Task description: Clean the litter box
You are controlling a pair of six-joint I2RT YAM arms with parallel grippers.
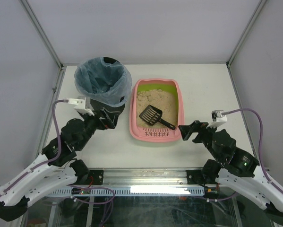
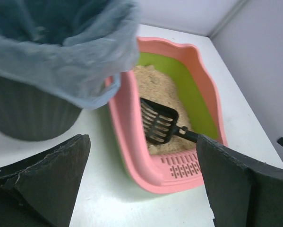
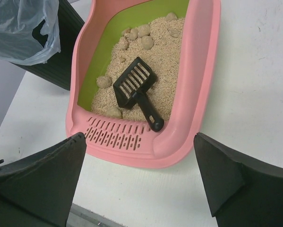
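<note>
The pink litter box point(image 1: 179, 101) with a lime-green inner rim sits mid-table, its slotted ledge point(image 3: 115, 134) at the near end. Tan litter holds several pale clumps point(image 3: 103, 81). A small black slotted scoop point(image 1: 150, 115) lies on the litter, its handle resting toward the near right corner point(image 3: 150, 116). My left gripper point(image 1: 110, 118) is open and empty, left of the box beside the bin. My right gripper point(image 1: 184, 132) is open and empty, just off the box's near right corner. The box point(image 2: 127, 127) and scoop point(image 2: 160, 123) also show in the left wrist view.
A black round bin lined with a blue plastic bag point(image 1: 103, 80) stands just off the box's far left side; it also shows in the left wrist view point(image 2: 37, 109) and the right wrist view point(image 3: 61, 42). White tabletop point(image 1: 212, 90) lies right of the box. Enclosure walls surround the table.
</note>
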